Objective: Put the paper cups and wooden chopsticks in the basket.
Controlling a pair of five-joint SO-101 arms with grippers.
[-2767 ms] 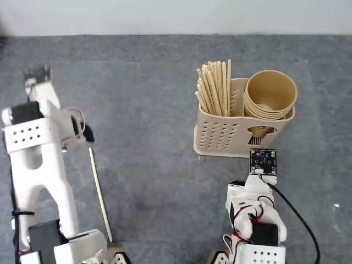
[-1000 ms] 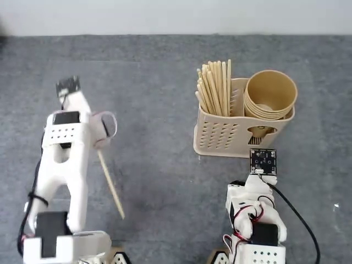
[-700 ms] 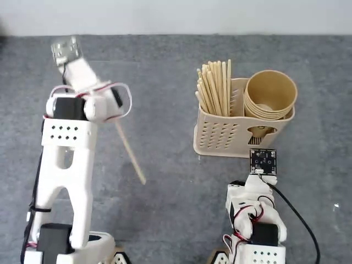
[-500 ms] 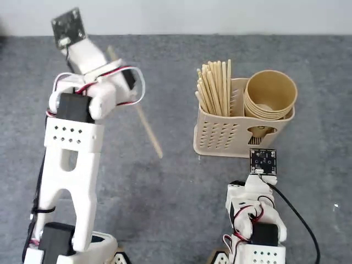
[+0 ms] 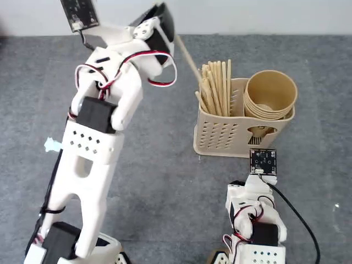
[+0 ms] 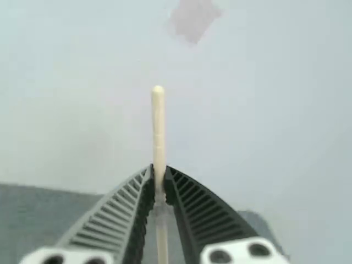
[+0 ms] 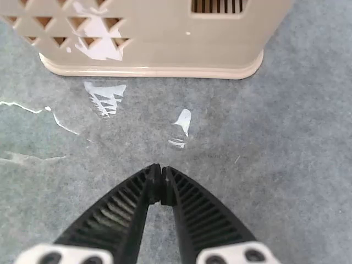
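Note:
My left gripper (image 5: pixel 166 23) is high over the table's back, left of the basket, and shut on a wooden chopstick (image 5: pixel 190 58). That stick slants down to the right, its lower end at the bundle of chopsticks (image 5: pixel 217 88) standing in the beige basket's (image 5: pixel 220 137) left compartment. In the left wrist view the chopstick (image 6: pixel 158 126) pokes out past the closed gripper (image 6: pixel 158 175). A stack of paper cups (image 5: pixel 270 96) fills the right compartment. My right gripper (image 7: pixel 160 171) is shut on nothing, low over the mat just in front of the basket (image 7: pixel 165 33).
A grey mat (image 5: pixel 165 181) covers the table. The right arm (image 5: pixel 256 220) sits at the near edge below the basket. A pale wall (image 5: pixel 247 16) runs along the back. Open mat lies left and in front of the basket.
The left arm has lifted the chopstick off the mat at the left and swung it up and to the right, toward the basket. The right arm has stayed still.

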